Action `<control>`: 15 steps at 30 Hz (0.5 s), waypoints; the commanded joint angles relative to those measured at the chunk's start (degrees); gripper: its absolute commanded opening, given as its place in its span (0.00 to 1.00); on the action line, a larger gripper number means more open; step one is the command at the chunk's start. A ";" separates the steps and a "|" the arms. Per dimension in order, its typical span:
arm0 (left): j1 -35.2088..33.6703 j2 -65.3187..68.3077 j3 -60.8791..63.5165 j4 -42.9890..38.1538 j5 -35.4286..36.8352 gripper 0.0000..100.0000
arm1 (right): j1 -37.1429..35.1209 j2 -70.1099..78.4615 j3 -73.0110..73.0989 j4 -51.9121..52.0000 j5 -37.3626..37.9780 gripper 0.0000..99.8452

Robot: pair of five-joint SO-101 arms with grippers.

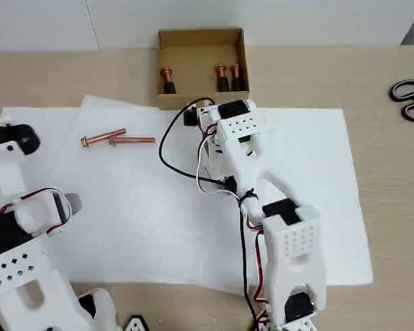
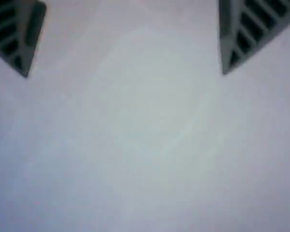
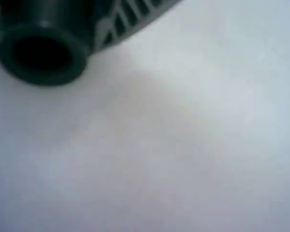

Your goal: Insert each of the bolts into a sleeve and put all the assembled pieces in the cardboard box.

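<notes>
Two loose copper bolts (image 1: 103, 136) (image 1: 132, 141) lie side by side on the white paper (image 1: 138, 207), left of centre. The cardboard box (image 1: 200, 101) at the back holds three bolts standing in black sleeves (image 1: 168, 79) (image 1: 223, 77) (image 1: 238, 77). My right gripper (image 1: 196, 114) sits just in front of the box, shut on a black sleeve (image 3: 41, 55) whose hollow end faces the wrist camera. My left gripper (image 2: 123, 72) hangs open over bare paper at the near left (image 1: 72, 203), with nothing between its fingers.
Black-handled scissors (image 1: 410, 98) lie on the wooden table at the far right. A black cable (image 1: 167, 148) loops off the right arm over the paper between the bolts and the arm.
</notes>
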 commanded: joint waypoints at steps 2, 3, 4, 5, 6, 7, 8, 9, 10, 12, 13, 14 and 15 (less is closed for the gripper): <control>0.53 -0.26 -4.35 0.79 -0.79 0.24 | 0.31 -10.33 -0.35 2.15 0.09 0.01; 0.53 -0.09 -5.14 0.79 -0.79 0.24 | 0.31 -11.38 -0.26 2.33 0.09 0.01; 0.88 0.70 -5.85 0.79 -0.79 0.24 | 0.31 -12.35 -0.26 2.86 0.09 0.01; 1.93 2.20 -6.73 0.79 -0.79 0.24 | 0.31 -12.97 -0.26 3.12 0.09 0.01; 2.81 4.40 -7.52 0.79 -0.53 0.24 | 0.40 -13.23 -0.18 3.21 0.09 0.01; 3.60 7.12 -8.48 0.79 -0.44 0.24 | 0.57 -13.41 -0.18 3.21 0.09 0.00; 4.57 10.37 -9.71 0.79 -0.26 0.24 | 0.75 -13.41 -0.18 3.21 0.09 0.00; 5.36 13.89 -11.30 0.70 0.70 0.24 | 0.75 -13.41 -0.18 3.21 0.09 0.00; 6.42 17.58 -13.32 0.70 2.11 0.24 | 0.84 -13.41 -0.18 3.21 0.09 0.00; 8.70 24.53 -18.42 0.79 4.22 0.24 | 0.84 -13.41 -0.09 3.21 0.09 0.00; 10.02 28.04 -21.23 0.79 5.45 0.24 | 0.84 -13.41 -0.09 3.21 0.00 0.00; 11.08 31.56 -24.31 0.79 7.03 0.24 | 0.75 -13.32 -0.09 3.21 -0.09 0.00; 12.13 35.08 -27.21 0.70 8.97 0.24 | 0.66 -13.23 -0.09 3.21 -0.18 0.00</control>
